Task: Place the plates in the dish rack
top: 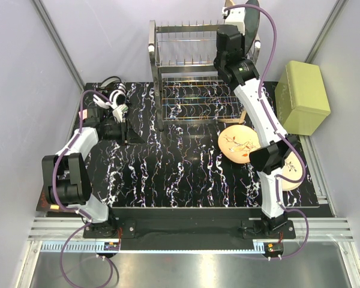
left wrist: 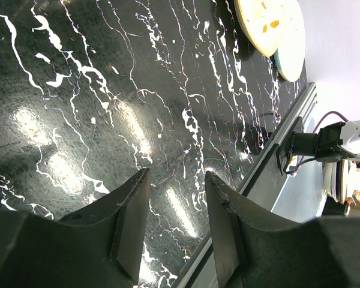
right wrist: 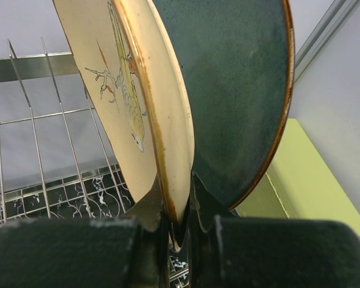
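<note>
My right gripper [top: 229,27] [right wrist: 179,198] is shut on the lower rim of a cream plate [right wrist: 150,102] with a painted yellow bird. It holds the plate upright at the right end of the dish rack [top: 186,66], over its prongs [right wrist: 66,138]. The glossy teal plate [right wrist: 240,90] [top: 251,18] stands upright just right of the held plate. An orange-peach plate [top: 240,144] lies flat on the table. Another cream plate [top: 291,171] lies at the right edge, partly under my right arm. My left gripper [top: 123,117] [left wrist: 177,177] is open and empty, low over the table's left rear.
An olive-green box [top: 303,96] stands right of the rack, close to the teal plate. The table [top: 186,174] is black marble-patterned with a raised front rail. Grey walls close in both sides. Cables lie by the left wrist at the back left.
</note>
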Robot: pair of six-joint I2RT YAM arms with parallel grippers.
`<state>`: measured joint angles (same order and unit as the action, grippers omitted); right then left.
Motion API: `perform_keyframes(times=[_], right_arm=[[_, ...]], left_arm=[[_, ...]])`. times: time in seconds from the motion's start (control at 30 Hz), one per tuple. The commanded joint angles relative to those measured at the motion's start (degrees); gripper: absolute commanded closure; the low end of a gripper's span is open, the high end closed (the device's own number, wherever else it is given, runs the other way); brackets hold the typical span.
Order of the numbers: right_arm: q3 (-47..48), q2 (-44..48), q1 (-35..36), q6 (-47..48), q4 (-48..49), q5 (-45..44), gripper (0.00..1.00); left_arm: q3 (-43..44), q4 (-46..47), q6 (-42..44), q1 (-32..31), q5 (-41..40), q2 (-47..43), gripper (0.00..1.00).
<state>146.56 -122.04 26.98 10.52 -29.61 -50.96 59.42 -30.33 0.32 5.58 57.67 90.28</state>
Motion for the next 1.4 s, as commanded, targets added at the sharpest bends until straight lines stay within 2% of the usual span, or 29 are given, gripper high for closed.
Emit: perform_keyframes(times=[0.0, 0.77, 0.93, 1.03, 1.23, 1.33, 1.37], right_arm=[[3.6, 1.3, -1.1, -3.2, 7.6, -0.3, 1.00], [7.2, -2.6, -3.2, -8.4, 2.5, 0.8, 1.00], [7.4, -2.7, -3.2, -7.3, 2.4, 2.5, 0.71], [7.5, -2.2, -3.1, -7.0, 2.4, 3.0, 0.62], [7.8, -1.3, -2.7, -6.3, 2.4, 3.3, 0.59], [8.2, 0.0, -1.1, -4.6, 2.8, 4.7, 0.53], [8.1, 1.3, -0.4, -3.2, 3.1, 5.2, 0.46]], left_arm=[[0.3, 1.5, -0.1, 0.2, 1.3, 0.3, 0.54], [0.5, 1.4, -0.1, 0.2, 1.7, 1.1, 0.54], [0.5, 1.4, -1.5, 0.2, 1.7, 1.2, 0.54], [0.5, 1.4, -1.8, 0.2, 1.8, 1.4, 0.53], [0.7, 1.4, -1.8, 0.1, 2.0, 0.8, 0.53], [0.6, 1.4, -1.5, 0.1, 1.2, -0.2, 0.53], [0.5, 1.5, -1.4, 0.2, 0.9, -0.6, 0.53]])
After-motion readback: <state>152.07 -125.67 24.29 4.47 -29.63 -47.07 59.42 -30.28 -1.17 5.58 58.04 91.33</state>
